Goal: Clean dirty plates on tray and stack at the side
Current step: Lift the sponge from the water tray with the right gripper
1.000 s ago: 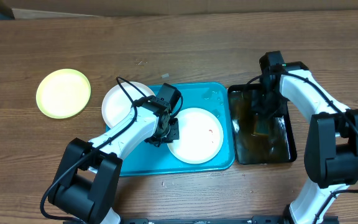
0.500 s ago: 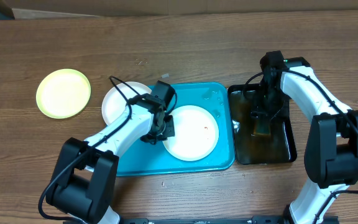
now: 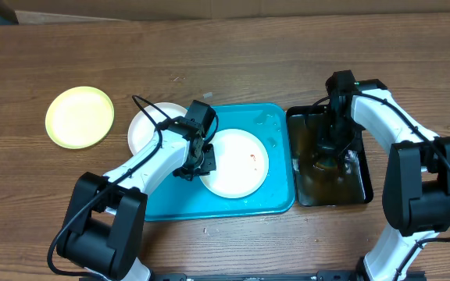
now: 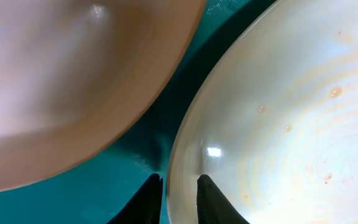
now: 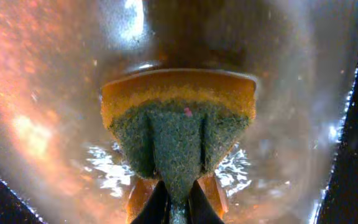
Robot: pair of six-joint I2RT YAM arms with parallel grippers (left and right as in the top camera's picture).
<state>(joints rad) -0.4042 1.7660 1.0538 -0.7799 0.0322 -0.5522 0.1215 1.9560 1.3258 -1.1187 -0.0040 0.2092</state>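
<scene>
Nearest the robot, a smeared white plate [image 3: 241, 160] lies flat inside the turquoise tray [image 3: 272, 199], with small red-orange smears [image 3: 251, 158] near its middle. The left gripper [image 4: 178, 186] straddles this plate's left rim, jaws narrowly parted with one finger either side. Whether they actually pinch the rim cannot be told, but the pose looks meant to steady or lift the plate for wiping. To the right, touching the tray, a black tub [image 3: 358, 183] holds murky water. There the right gripper [image 5: 178, 198] is clamped tight on a sponge [image 5: 179, 118], squeezing its green scouring face into a fold, probably to wet it. Farther back, a second white plate [image 3: 145, 129] overlaps the tray's far left corner. Beyond it, a yellow-green plate [image 3: 80, 117] lies alone on the wooden table [image 3: 233, 55], likely starting the stack.
</scene>
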